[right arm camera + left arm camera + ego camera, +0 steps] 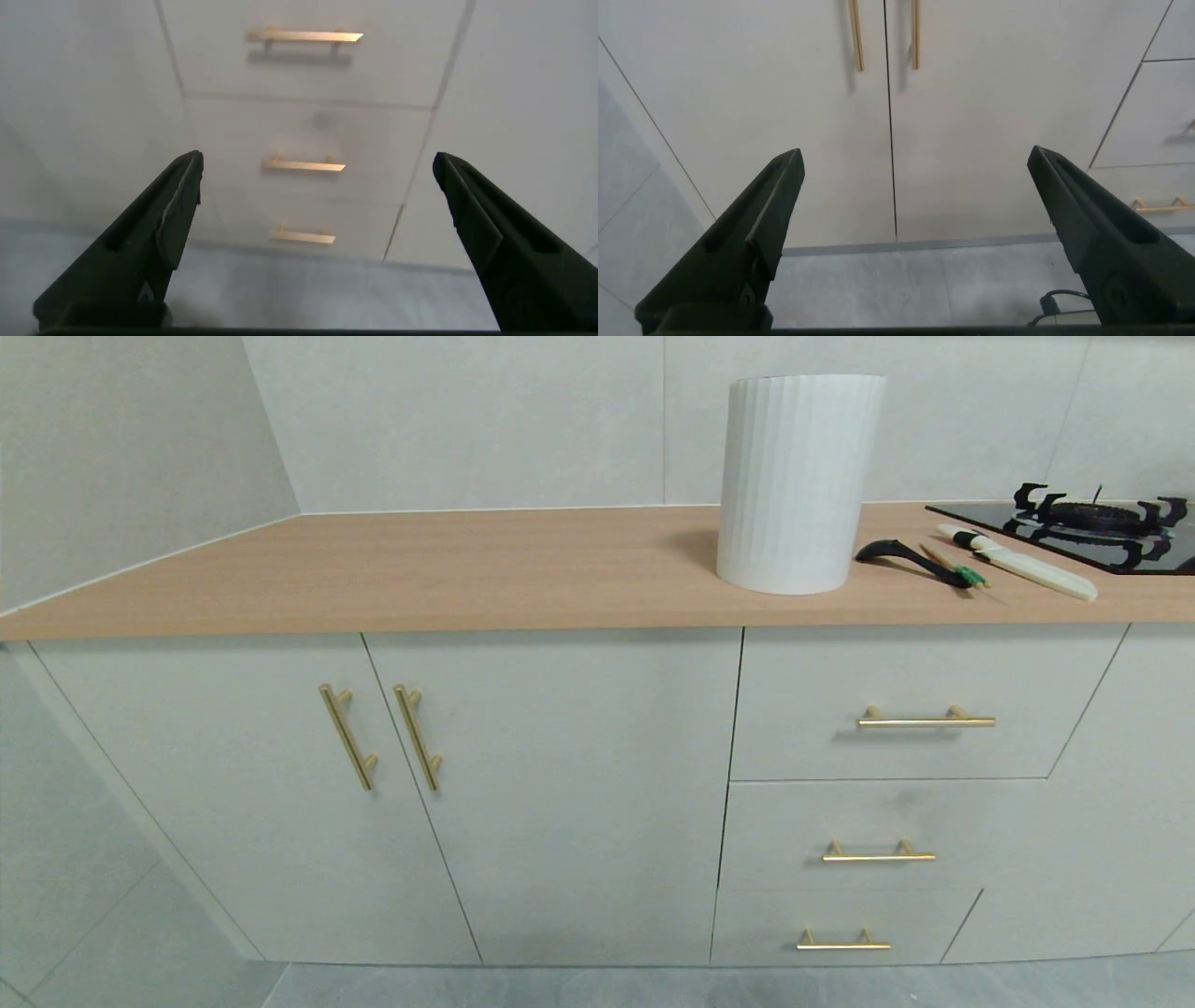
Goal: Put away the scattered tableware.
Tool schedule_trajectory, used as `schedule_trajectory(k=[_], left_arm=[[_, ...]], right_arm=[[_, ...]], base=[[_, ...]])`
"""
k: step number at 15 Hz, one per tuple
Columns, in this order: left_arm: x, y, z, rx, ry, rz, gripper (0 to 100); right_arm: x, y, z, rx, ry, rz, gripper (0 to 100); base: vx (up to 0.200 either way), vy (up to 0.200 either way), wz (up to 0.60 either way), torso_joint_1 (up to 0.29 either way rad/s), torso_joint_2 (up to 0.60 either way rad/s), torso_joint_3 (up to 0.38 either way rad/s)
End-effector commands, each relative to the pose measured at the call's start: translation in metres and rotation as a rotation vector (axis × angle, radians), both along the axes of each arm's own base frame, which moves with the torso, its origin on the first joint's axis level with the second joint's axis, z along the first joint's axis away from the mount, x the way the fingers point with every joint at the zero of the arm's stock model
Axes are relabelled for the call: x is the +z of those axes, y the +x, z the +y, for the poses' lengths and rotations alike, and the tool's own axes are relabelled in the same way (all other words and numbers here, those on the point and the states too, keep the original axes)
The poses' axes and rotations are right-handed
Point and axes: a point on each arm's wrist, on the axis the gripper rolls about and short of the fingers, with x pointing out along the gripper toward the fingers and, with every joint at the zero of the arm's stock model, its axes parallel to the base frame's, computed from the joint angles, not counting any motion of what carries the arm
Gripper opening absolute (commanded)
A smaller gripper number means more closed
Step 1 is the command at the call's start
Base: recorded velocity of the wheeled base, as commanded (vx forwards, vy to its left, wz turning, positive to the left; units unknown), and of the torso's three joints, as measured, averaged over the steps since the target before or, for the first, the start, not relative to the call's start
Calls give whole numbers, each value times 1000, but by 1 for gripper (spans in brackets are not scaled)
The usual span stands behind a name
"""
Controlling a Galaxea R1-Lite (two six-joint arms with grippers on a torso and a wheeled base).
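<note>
Black ladle (pixel 910 558), chopsticks (pixel 938 557) and white knife (pixel 1018 564) lie at the desk's (pixel 420 569) right end, beside the ribbed holder (pixel 798 485). Left gripper (pixel 913 159) and right gripper (pixel 316 161) hang low, fingers spread and empty. Best to lift the right one and pinch one handle at a time.

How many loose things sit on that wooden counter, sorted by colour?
White: 2, the ribbed canister and a knife-like utensil
Black: 1, the ladle
Wood with a green tip: 1, a thin stick
Total: 4
</note>
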Motion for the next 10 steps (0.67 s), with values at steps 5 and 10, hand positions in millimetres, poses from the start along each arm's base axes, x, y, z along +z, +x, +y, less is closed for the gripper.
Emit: schedule_trajectory(k=[5, 10], left_arm=[[0, 0, 0, 0, 0, 1, 100], [0, 0, 0, 0, 0, 2, 100]], right_arm=[[30, 130, 20, 77, -49, 473, 100], [-4, 198, 30, 74, -68, 578, 100]], base=[[0, 0, 0, 0, 0, 0], [0, 0, 0, 0, 0, 0]])
